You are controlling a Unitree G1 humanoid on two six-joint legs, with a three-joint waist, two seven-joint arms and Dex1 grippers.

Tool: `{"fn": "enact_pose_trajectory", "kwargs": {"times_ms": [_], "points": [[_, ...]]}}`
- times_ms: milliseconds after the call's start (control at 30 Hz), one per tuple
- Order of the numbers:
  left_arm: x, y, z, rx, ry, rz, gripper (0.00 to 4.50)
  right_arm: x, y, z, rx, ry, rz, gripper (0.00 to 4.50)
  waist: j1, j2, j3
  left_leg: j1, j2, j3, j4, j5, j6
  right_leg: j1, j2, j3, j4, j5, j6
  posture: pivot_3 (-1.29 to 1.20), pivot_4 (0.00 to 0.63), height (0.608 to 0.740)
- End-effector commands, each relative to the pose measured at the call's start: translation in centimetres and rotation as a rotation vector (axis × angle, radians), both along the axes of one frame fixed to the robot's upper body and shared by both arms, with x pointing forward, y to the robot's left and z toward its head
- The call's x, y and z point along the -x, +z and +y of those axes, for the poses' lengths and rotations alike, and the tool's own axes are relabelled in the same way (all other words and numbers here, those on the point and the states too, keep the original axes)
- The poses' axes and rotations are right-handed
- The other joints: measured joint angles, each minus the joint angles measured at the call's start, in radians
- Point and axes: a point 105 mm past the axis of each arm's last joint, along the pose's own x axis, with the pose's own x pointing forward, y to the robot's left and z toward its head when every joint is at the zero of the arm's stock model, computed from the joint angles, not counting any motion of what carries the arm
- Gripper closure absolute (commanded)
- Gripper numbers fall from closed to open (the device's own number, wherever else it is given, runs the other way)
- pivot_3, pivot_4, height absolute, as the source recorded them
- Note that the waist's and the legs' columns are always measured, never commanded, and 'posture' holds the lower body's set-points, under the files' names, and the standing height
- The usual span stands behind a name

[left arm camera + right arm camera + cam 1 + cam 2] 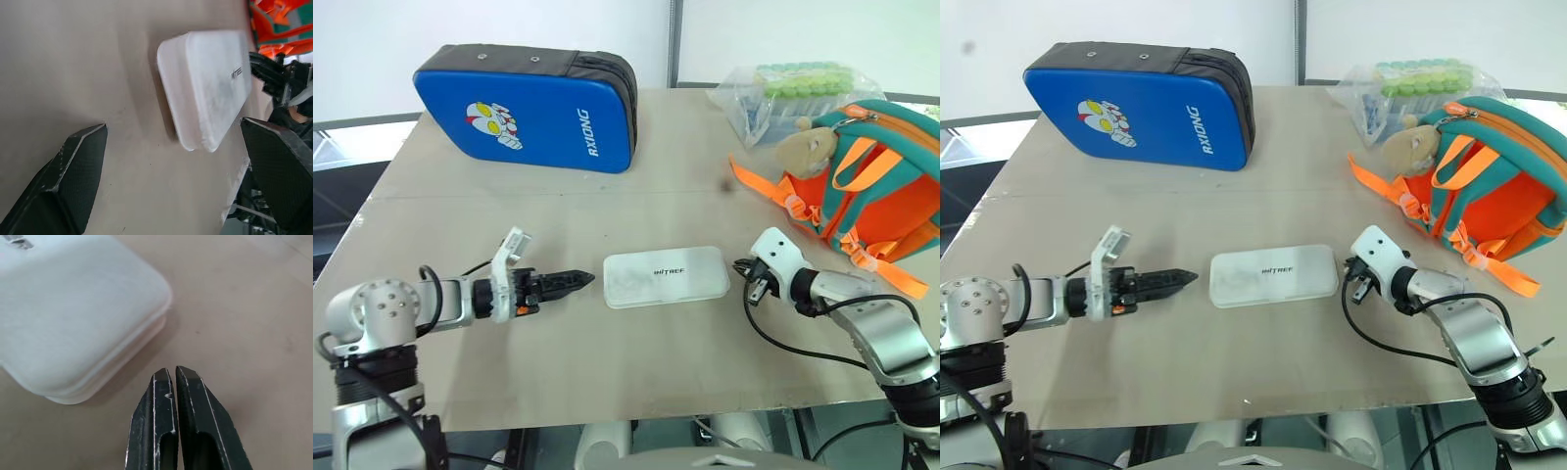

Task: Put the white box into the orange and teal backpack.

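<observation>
Broadly, the beige tabletop carries everything. At its far edge lies a blue padded case with a cartoon figure. The orange and teal backpack sits at the far right, a tan plush animal at its top, beside a clear bag of green-capped tubes. The white box lies flat near the front, between both arms. The left gripper points at its left end, fingers wide apart. The right gripper sits just beside its right end, fingers pressed together, empty.
</observation>
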Motion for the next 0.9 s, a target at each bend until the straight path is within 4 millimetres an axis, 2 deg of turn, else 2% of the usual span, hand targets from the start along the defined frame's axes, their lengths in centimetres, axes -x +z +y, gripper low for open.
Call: {"fn": "enact_pose_trajectory", "kwargs": {"times_ms": [33,233,367,433,467,567,633,767,800,833,900], "points": [[0.6,-2.3,-2.2,-0.008,-0.066,0.091,0.09,0.2,0.0,0.9,0.036,0.063,-0.013,4.50,0.007,0.000,0.000,0.000,0.000,0.000,0.000,0.000,0.000,0.000,0.000,0.000,0.000,0.000,0.000,0.00,0.150,0.740],[-0.5,-2.2,-6.5,0.117,-0.132,0.077,0.09,0.4,-0.3,3.8,0.017,0.155,0.001,4.50,0.022,0.000,-0.002,0.000,-0.002,0.001,0.004,0.000,0.000,0.003,-0.002,0.000,0.000,-0.002,-0.004,0.00,0.150,0.740],[-0.6,-2.1,-7.6,0.166,-0.144,0.078,0.09,0.2,-0.6,4.4,-0.018,0.152,0.012,4.50,0.024,0.000,-0.002,0.000,-0.002,0.000,0.006,0.000,0.000,0.003,-0.002,0.000,0.001,-0.002,-0.004,0.00,0.150,0.740],[-0.6,-2.1,-7.7,0.193,-0.131,0.079,0.58,0.0,-0.6,4.1,-0.029,0.130,0.012,4.50,0.023,0.000,-0.002,0.000,-0.002,0.000,0.006,0.000,0.000,0.003,-0.002,0.000,0.001,-0.002,-0.004,0.00,0.150,0.740],[-0.6,-2.0,-7.7,0.210,-0.126,0.079,0.65,-0.1,-0.6,3.9,-0.034,0.121,0.011,4.50,0.023,0.000,-0.002,0.000,-0.002,0.000,0.006,0.000,0.000,0.003,-0.002,-0.001,0.001,-0.002,-0.004,0.00,0.150,0.740],[-0.8,-2.2,-7.5,0.240,-0.083,0.080,1.78,-0.2,-0.2,2.8,-0.055,0.076,-0.009,4.50,0.024,0.000,-0.002,0.000,-0.002,0.000,0.006,0.000,0.000,0.003,-0.002,0.000,0.001,-0.002,-0.004,0.00,0.150,0.740],[-0.8,-2.1,-7.5,0.259,-0.070,0.077,2.10,-0.2,0.0,2.4,-0.062,0.056,-0.020,4.50,0.024,-0.001,-0.002,-0.001,-0.002,0.000,0.006,0.000,0.000,0.003,-0.002,-0.001,0.001,-0.002,-0.004,0.00,0.150,0.740],[-0.8,-1.9,-7.4,0.286,-0.035,0.055,3.37,0.1,1.8,0.6,-0.169,-0.024,-0.056,4.50,0.025,-0.001,-0.002,-0.001,-0.002,0.000,0.006,0.000,0.000,0.003,-0.002,-0.002,0.001,-0.002,-0.004,0.00,0.150,0.740],[-0.7,-1.2,-7.4,0.307,-0.037,0.023,3.40,0.3,3.1,-0.4,-0.238,-0.070,-0.078,4.50,0.025,-0.001,-0.002,-0.001,-0.002,0.000,0.006,0.000,0.000,0.003,-0.002,-0.001,0.001,-0.002,-0.004,0.00,0.150,0.740],[-0.8,-0.4,-7.5,0.324,-0.033,-0.021,3.41,0.9,4.3,-1.6,-0.312,-0.118,-0.086,4.25,0.025,-0.001,-0.002,-0.001,-0.002,0.000,0.006,0.000,0.000,0.003,-0.002,-0.001,0.001,-0.002,-0.004,0.00,0.150,0.740],[-0.9,1.2,-7.5,0.342,-0.028,-0.108,3.41,2.7,6.4,-3.7,-0.351,-0.155,-0.126,3.57,0.029,0.000,-0.001,-0.002,-0.002,-0.001,0.006,0.000,0.000,0.003,-0.002,-0.002,0.001,-0.002,-0.004,0.00,0.150,0.740]]}}
